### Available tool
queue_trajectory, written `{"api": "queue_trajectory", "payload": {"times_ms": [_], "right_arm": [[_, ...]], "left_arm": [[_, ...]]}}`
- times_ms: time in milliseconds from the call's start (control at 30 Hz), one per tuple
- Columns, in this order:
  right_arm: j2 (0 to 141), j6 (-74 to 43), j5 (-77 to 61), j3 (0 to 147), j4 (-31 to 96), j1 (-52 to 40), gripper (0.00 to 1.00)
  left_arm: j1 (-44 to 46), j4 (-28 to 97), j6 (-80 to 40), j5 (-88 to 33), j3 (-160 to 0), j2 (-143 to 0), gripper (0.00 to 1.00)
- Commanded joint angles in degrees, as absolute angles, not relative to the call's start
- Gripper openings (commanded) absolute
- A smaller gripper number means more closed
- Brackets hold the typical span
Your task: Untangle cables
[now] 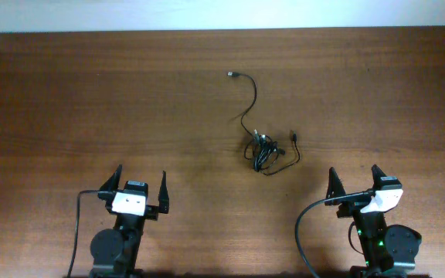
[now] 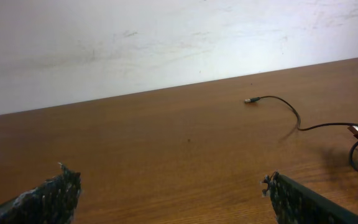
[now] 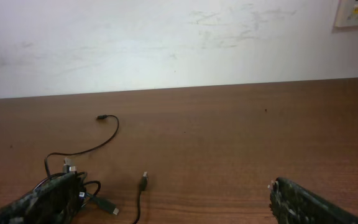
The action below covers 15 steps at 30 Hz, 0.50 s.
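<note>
Cables (image 1: 265,150) lay knotted; we saw left hand (image 1: 140,180) and right hand (image 1: 354,177) released; pulling one strand could tighten the knot

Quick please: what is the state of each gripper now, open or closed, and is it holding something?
The left gripper is open, holding nothing.
The right gripper is open, holding nothing; the cables lie apart from it.

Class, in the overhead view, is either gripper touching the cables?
No, the left gripper and the right gripper both sit open, well apart from the cables.
</note>
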<state>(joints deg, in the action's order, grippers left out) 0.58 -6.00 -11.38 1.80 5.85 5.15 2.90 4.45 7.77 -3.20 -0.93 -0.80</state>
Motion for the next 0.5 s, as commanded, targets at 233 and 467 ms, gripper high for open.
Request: {"api": "queue_trajectory", "payload": {"times_ms": [233,467], "right_arm": [[0.2,-6.2,-10.9,1.5,6.0,4.8,0.99],[0.2,-6.2,-10.9,1.5,6.0,4.8,0.99]], "left_arm": [[3.2,4.4,8.7,-3.2,-0.5,-0.4,0.99],[3.2,4.4,8.7,-3.2,-0.5,-0.4,0.99]]}}
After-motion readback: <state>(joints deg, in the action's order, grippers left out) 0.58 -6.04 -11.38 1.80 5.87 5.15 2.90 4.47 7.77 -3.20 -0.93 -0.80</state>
